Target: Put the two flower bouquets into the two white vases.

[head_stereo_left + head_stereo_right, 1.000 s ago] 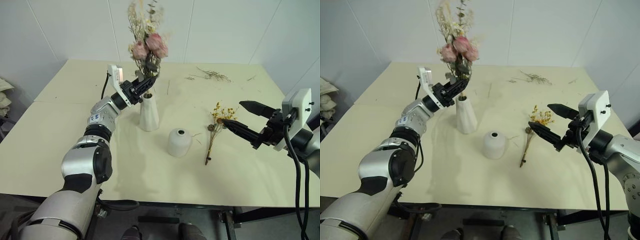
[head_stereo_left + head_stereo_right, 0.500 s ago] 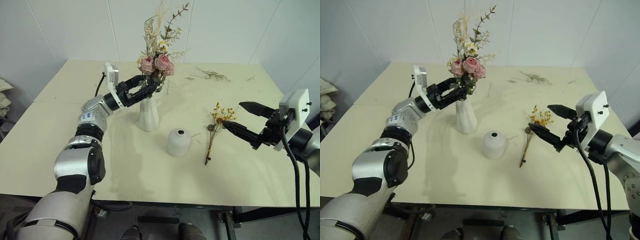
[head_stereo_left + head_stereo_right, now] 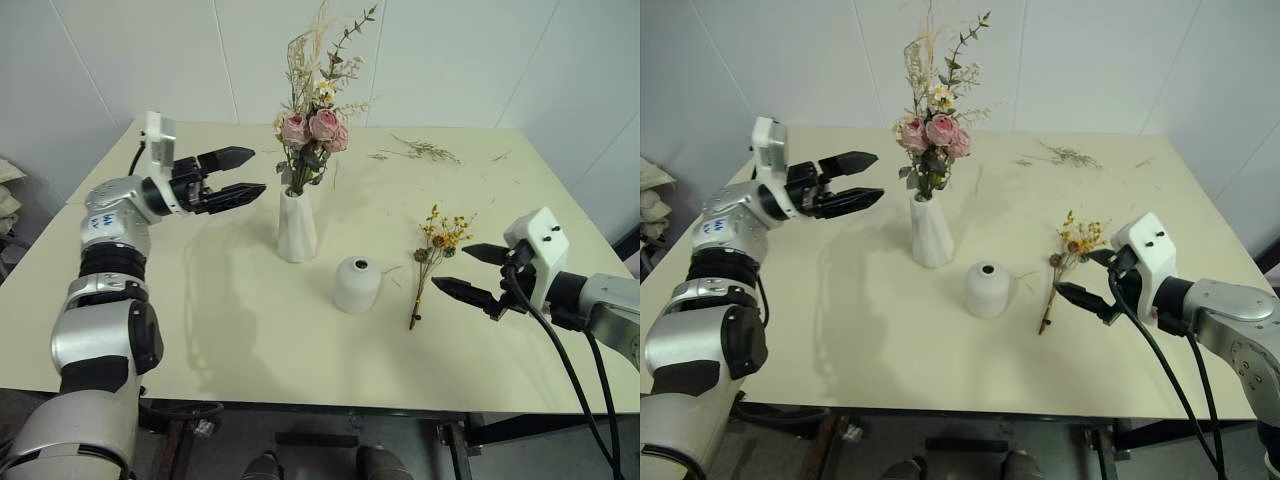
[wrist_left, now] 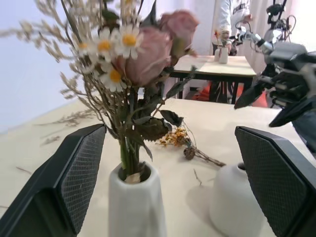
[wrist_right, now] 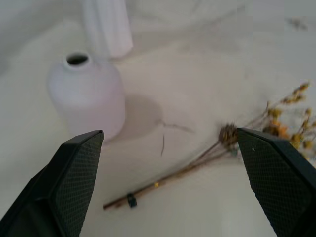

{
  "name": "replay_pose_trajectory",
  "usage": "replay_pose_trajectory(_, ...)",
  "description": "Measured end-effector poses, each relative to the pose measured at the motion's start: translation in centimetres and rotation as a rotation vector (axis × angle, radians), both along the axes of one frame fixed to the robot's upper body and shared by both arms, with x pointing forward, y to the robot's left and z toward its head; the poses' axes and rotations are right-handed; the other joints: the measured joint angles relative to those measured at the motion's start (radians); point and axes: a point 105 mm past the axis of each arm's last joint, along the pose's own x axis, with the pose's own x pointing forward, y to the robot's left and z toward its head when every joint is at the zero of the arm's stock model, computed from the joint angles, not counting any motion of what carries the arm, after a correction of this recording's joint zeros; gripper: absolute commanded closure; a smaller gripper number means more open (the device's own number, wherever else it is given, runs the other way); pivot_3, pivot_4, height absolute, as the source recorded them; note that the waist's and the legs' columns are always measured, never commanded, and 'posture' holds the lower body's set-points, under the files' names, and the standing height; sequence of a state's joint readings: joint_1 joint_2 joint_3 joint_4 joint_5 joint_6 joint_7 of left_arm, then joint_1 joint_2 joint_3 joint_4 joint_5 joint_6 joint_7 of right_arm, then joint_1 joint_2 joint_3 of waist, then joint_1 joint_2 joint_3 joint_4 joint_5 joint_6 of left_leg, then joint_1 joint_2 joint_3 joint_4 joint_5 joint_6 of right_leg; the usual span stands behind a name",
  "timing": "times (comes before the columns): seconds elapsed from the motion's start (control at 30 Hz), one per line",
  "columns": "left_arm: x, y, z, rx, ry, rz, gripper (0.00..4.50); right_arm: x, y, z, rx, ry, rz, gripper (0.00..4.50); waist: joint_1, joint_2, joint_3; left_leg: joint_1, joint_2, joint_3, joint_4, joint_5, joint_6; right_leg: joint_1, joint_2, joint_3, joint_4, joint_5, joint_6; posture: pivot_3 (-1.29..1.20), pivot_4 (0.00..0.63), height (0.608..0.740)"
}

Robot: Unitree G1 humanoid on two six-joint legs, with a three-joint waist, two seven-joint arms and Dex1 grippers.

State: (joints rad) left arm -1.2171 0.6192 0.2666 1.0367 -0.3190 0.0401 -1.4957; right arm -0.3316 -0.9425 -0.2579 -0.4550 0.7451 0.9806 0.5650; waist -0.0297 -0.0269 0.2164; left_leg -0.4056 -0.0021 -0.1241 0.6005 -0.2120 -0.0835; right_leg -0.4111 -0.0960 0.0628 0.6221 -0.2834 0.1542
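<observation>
White wall panels backed the cream table [image 3: 250,330]. My left gripper [image 3: 236,174] hung open beside the pink rose bunch [image 3: 312,128] standing in the tall white cone vase [image 3: 297,225]. My right gripper [image 3: 470,271] (jaws apart, holding nothing) hovered just beside the thin yellow-orange sprig [image 3: 428,262] lying near the short domed white vase [image 3: 358,285].

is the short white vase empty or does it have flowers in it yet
Empty: the short vase shows a bare dark mouth, and the yellow sprig lies on the table beside it.
</observation>
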Motion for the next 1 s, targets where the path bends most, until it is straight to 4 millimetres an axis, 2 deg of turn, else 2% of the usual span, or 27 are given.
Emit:
replay_pose_trajectory(0.13,-0.9,2.4,-0.4,0.011,0.006,0.050,0.05,2.0,-1.4,-1.3,-0.009,0.138,-0.178,0.00,-0.005,0.000,0.000,0.001,0.001,0.000,0.000,0.000,0.000,-0.001,0.000,0.000,0.001,0.001,-0.002,0.00,0.150,0.740)
replay_pose_trajectory(0.23,-2.7,4.2,-0.9,0.029,0.039,0.051,0.05,3.4,-0.3,-2.7,0.027,0.282,-0.221,0.00,-0.016,0.000,0.000,0.001,0.002,0.000,-0.001,0.000,0.000,-0.002,0.001,0.000,0.003,0.000,-0.003,0.00,0.150,0.740)
replay_pose_trajectory(0.3,-3.9,4.2,-1.4,0.031,0.071,0.006,0.05,4.0,0.6,-3.6,0.031,0.372,-0.234,0.00,-0.017,0.000,0.000,0.001,0.002,-0.001,-0.002,0.000,0.000,-0.003,0.001,0.000,0.004,-0.001,-0.004,0.00,0.150,0.740)
replay_pose_trajectory(0.4,-5.3,4.2,-1.4,0.019,0.076,-0.042,0.05,4.8,1.8,-3.8,0.033,0.434,-0.246,0.00,-0.013,0.000,0.000,0.000,0.002,-0.001,-0.002,0.000,0.000,-0.003,0.001,0.000,0.004,-0.001,-0.004,0.00,0.150,0.740)
replay_pose_trajectory(0.53,-7.1,4.6,-1.0,0.020,0.059,-0.079,0.05,5.6,1.7,-4.1,0.028,0.485,-0.305,0.00,-0.006,0.000,0.000,0.000,0.001,-0.001,-0.003,0.000,0.000,-0.003,0.001,0.000,0.003,-0.001,-0.004,0.00,0.150,0.740)
replay_pose_trajectory(0.73,-10.1,5.4,-2.1,0.001,0.111,-0.126,0.05,6.8,1.1,-5.6,-0.023,0.562,-0.418,0.00,-0.014,0.000,0.000,0.001,0.002,0.000,-0.004,0.000,0.000,-0.004,0.001,0.000,0.003,-0.002,-0.005,0.00,0.150,0.740)
replay_pose_trajectory(1.0,-11.7,5.3,-1.7,-0.018,0.096,-0.164,0.05,8.3,1.9,-5.4,-0.029,0.558,-0.449,0.00,-0.029,0.000,0.000,0.002,0.002,0.000,-0.004,0.000,0.000,-0.003,0.001,0.000,0.004,-0.002,-0.005,0.00,0.150,0.740)
